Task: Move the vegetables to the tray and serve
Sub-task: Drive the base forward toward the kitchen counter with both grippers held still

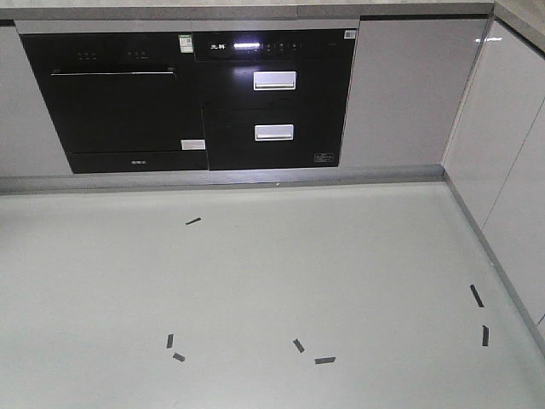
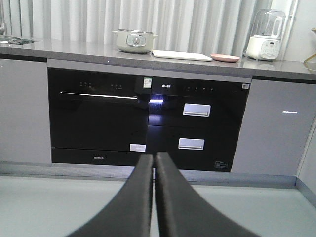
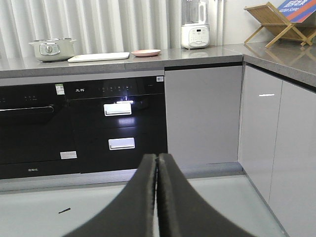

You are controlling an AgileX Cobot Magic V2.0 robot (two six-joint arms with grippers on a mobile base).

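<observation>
1. The left gripper (image 2: 153,158) fills the lower middle of the left wrist view. Its two dark fingers are pressed together along their length and clench nothing.
2. The right gripper (image 3: 157,158) sits in the lower middle of the right wrist view in the same way: fingers clenched tight against each other, with nothing between them.
3. The tray (image 2: 181,55) lies flat on the grey counter (image 2: 74,49), in the upper middle of the left wrist view, well apart from both grippers.
4. A cream pot (image 2: 133,41) with a lid stands just left of the tray, and a pink plate (image 2: 225,58) lies just right of it.
5. The plate looks empty in both wrist views, with no vegetables to be seen on it.
6. A white blender (image 2: 266,37) stands near the upper right of the left wrist view, right of the plate.
7. Below the counter a black oven (image 1: 119,102) takes the upper left of the front view. Beside it are two black drawers (image 1: 272,106) with silver handles and a lit display above them.
8. A wooden rack (image 3: 276,22) rests on the side counter at the upper right of the right wrist view.
9. The pale floor (image 1: 255,273) fills the lower part of the front view – short dark tape marks (image 1: 324,360) are scattered across it.
</observation>
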